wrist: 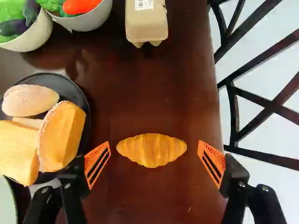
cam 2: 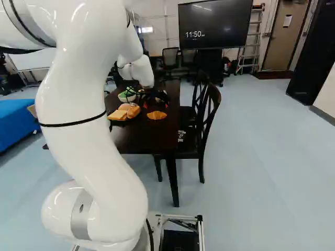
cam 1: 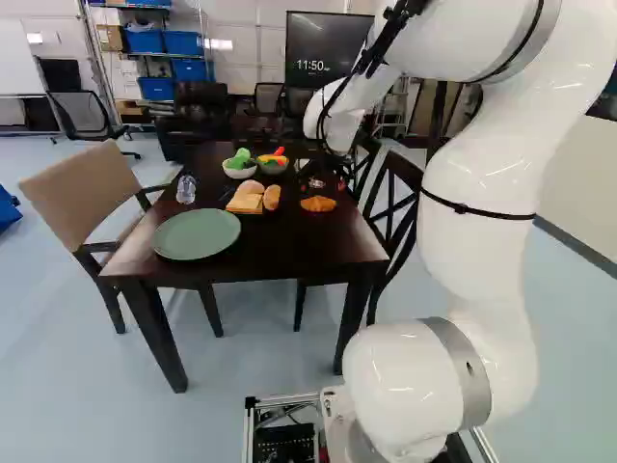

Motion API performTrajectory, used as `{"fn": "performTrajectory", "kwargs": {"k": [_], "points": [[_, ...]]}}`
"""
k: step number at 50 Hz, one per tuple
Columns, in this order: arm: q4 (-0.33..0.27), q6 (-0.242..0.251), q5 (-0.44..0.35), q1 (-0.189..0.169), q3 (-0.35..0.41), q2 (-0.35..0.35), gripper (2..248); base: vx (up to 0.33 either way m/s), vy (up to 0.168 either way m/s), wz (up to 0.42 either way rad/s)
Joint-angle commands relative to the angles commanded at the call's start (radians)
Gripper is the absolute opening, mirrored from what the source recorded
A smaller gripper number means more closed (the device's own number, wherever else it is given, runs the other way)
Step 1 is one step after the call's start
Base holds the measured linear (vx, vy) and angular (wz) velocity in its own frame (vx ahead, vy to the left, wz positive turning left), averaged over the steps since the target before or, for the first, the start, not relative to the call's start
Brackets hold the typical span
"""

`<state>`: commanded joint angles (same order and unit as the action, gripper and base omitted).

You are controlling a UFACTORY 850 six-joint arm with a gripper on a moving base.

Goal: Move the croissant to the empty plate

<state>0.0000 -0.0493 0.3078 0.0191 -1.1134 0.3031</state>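
Above the far right part of the table, my gripper (cam 2: 156, 99) hangs over the croissant (cam 2: 156, 115). In the wrist view the gripper (wrist: 154, 151) is open, one orange-padded finger off each end of the croissant (wrist: 152, 150), with a gap at both ends. The croissant lies on the bare dark tabletop and nothing is held. A green plate (cam 1: 196, 234), bare on top, sits near the table's front edge at the left of the left base view; a sliver of its rim also shows in the wrist view.
Beside the croissant, a black plate (wrist: 85, 100) bears several breads. Two bowls (wrist: 96, 17) of toy vegetables and an egg carton (wrist: 146, 23) stand farther along. A clear bottle (cam 1: 186, 189) is behind the green plate. Dark chairs (cam 2: 209, 112) line the table's right side; a tan chair (cam 1: 94, 191) faces them.
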Motion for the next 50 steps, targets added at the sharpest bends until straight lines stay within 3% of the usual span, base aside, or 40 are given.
{"fn": "performTrajectory", "kwargs": {"k": [50], "points": [[0.000,-0.520,0.000,0.000,0.000,0.000,247,0.000,0.000,0.000]]}}
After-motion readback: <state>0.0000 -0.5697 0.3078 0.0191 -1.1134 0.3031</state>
